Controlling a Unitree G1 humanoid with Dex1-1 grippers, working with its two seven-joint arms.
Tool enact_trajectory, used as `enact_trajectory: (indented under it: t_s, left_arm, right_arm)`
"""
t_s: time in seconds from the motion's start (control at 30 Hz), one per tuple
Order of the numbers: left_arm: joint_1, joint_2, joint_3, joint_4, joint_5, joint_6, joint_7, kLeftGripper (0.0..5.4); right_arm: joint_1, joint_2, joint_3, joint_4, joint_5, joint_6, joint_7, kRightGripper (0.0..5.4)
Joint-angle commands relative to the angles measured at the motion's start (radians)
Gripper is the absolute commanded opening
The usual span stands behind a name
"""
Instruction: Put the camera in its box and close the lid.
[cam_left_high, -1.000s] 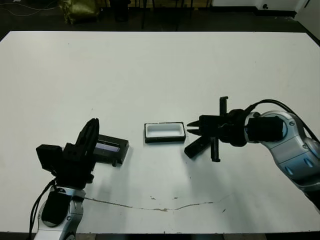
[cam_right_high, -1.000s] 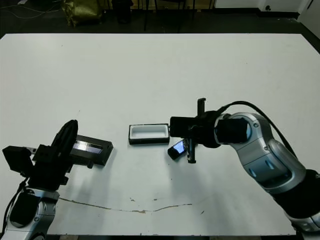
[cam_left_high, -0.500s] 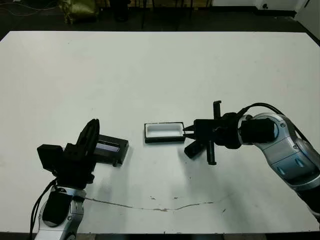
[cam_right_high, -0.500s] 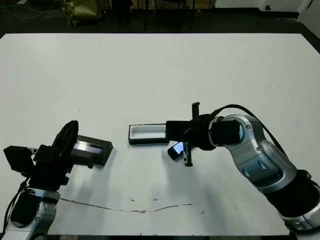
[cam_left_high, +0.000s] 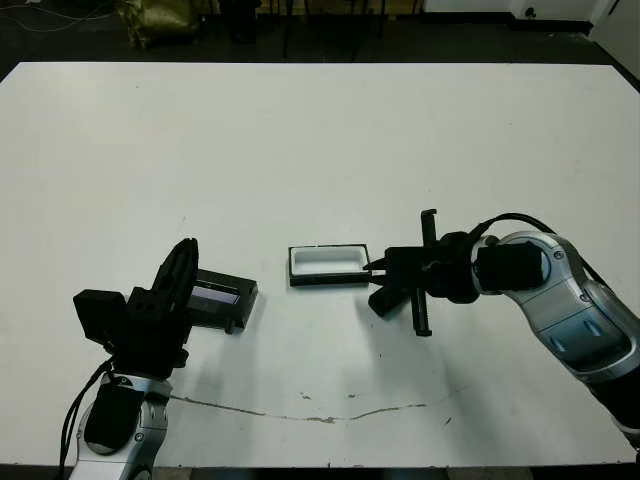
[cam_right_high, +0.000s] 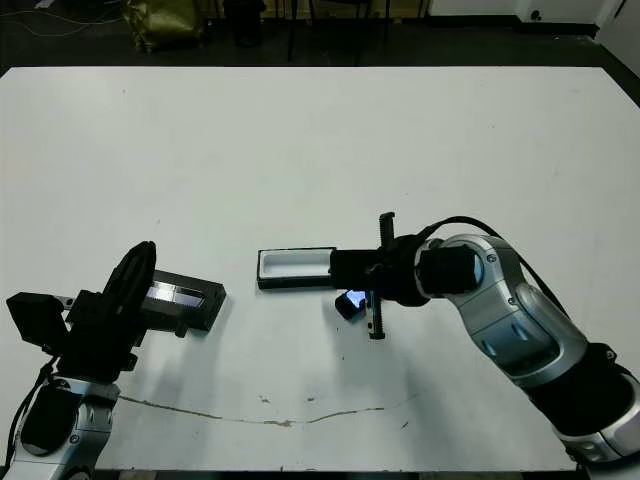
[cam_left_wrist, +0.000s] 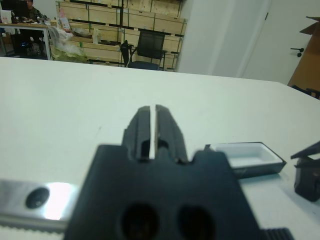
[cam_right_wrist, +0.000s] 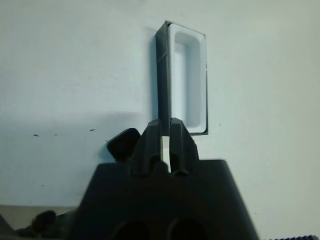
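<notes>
The box, a shallow black tray with white lining, lies open and holds nothing at the table's middle. Just right of it the camera, a slim black bar, lies slanted on the table, partly under my right arm. My right gripper is shut and hovers at the box's right end, with the camera beside its fingers, not between them. The lid, flat and black with a bluish strip, rests to the box's left. My left gripper points level and forward, shut, just left of the lid, holding nothing.
A thin brown crack runs along the table near its front edge. Wide white tabletop stretches behind the box. Beyond the far edge are a dark floor, shelves and an office chair.
My right gripper has slid left and come down to the box's right end, now covering more of the camera. The camera, box, lid and left arm have not moved.
</notes>
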Motion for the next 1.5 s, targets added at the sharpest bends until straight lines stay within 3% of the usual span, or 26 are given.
enact_trajectory:
  t_s: [0.03,0.5,0.83,1.07,1.23,1.43,1.5]
  left_arm:
    - [0.017,0.005,0.0,0.0,0.002,0.013,0.004,0.01]
    - [0.02,0.001,0.0,0.01,-0.006,0.0,-0.001,0.01]
    - [0.022,0.0,-0.003,0.009,0.004,-0.003,0.007,0.01]
    - [0.024,0.002,-0.001,0.005,0.001,0.001,0.007,0.01]
    - [0.023,0.001,0.003,0.009,-0.007,-0.008,0.0,0.01]
    - [0.024,-0.001,0.004,0.007,-0.006,-0.009,0.006,0.01]
    - [0.022,0.0,0.004,0.013,0.0,-0.018,0.006,0.01]
  right_arm:
    - [0.027,-0.006,0.012,0.02,-0.008,-0.015,0.013,0.0]
    - [0.05,0.006,0.027,0.048,-0.026,-0.063,0.014,0.0]
    - [0.083,-0.001,0.018,0.03,-0.023,-0.025,0.023,0.0]
    - [0.101,-0.028,0.007,-0.03,-0.015,0.049,0.054,0.0]
    - [0.121,-0.062,0.001,-0.086,-0.026,0.104,0.064,0.0]
    - [0.157,-0.107,-0.024,-0.098,-0.002,0.083,0.078,0.0]
    - [0.165,-0.119,-0.033,-0.112,0.007,0.12,0.086,0.0]
